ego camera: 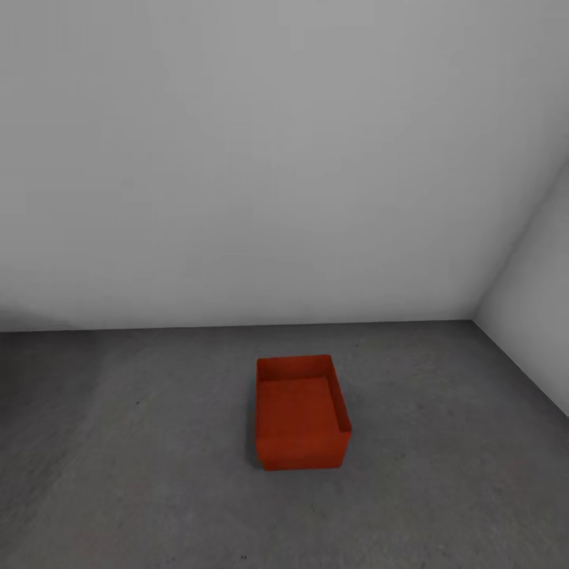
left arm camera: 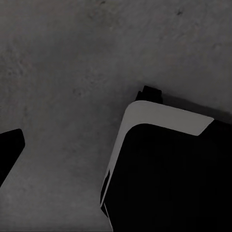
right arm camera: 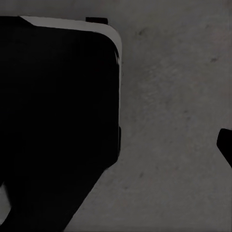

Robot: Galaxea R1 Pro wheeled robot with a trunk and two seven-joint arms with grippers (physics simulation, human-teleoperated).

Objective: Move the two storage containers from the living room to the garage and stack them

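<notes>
Head view, bin: you see one orange-red storage container (ego camera: 300, 412) sitting upright and open-topped on the grey concrete floor (ego camera: 118, 474), near the white wall (ego camera: 276, 158) and apart from the corner to its right.
Head view, why there: it looks like the base of the stack, set down in open floor so that you can come at it from the front.
Head view, second bin: you still have to bring it, judging by the single one here.
Left wrist view, pose: the arm seems to hang low, its camera aimed down at the floor (left arm camera: 72, 58) beside the robot's dark base (left arm camera: 169, 179).
Left wrist view, fingers: a dark tip (left arm camera: 8, 150) shows at the edge; you cannot tell how far open they are, and nothing is seen held.
Right wrist view, pose: likewise pointed down at the floor (right arm camera: 169, 96) beside the base (right arm camera: 53, 96).
Right wrist view, fingers: one dark tip (right arm camera: 225, 145) only; the opening cannot be told.
</notes>
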